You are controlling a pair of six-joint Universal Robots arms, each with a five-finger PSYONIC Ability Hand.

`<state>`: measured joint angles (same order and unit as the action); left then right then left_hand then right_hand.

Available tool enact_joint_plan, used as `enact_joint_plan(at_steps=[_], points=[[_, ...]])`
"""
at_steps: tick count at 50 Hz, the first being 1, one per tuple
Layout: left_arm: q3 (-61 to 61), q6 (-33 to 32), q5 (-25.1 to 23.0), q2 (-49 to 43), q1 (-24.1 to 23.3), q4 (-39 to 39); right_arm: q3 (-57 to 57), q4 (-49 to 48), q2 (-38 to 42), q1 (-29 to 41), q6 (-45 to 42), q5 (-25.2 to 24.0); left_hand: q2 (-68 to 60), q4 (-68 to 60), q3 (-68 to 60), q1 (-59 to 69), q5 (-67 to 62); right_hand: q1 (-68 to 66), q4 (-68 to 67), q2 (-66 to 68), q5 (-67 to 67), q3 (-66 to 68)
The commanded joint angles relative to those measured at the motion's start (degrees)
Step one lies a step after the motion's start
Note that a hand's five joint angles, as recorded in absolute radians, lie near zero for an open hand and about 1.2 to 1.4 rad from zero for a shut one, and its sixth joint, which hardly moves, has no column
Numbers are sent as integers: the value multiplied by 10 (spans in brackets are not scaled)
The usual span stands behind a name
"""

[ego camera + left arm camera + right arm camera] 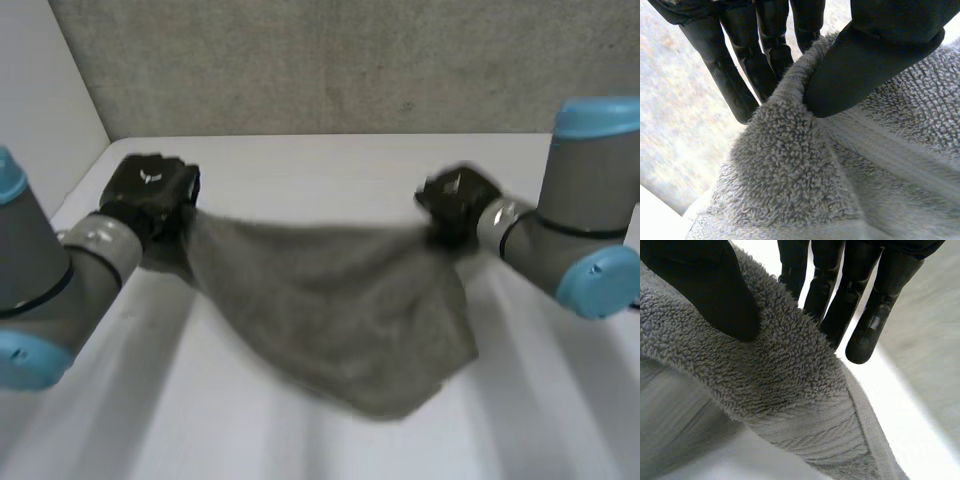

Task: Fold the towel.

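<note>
I hold the grey terry-cloth towel [340, 320] up over the white counter [300, 160], its top edge running crosswise between my hands. My left hand [150, 190] pinches one end of that edge between thumb and straight fingers, and my right hand [455, 205] pinches the other end likewise. The cloth sags and hangs below, on my side of the hands. I judge both hands must travel together for an even fold.
</note>
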<state>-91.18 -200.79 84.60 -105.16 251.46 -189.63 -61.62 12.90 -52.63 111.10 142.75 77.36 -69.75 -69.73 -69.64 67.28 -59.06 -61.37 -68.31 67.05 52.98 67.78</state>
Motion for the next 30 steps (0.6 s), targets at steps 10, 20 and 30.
enact_joint_plan(at_steps=[10,20,30], points=[[123,-7,41,-4,1,-336,-18,-444,-131,2,-5,72,-103,-103,-104,127,-109,-186,-117,129,170,122],[7,-8,38,-21,14,-255,-122,-337,-120,13,2,67,-103,-103,-104,127,-109,-186,-117,129,170,122],[-117,-65,38,-53,32,-184,-222,-275,-34,10,4,2,-103,-103,-104,127,-109,-186,-117,129,170,122]])
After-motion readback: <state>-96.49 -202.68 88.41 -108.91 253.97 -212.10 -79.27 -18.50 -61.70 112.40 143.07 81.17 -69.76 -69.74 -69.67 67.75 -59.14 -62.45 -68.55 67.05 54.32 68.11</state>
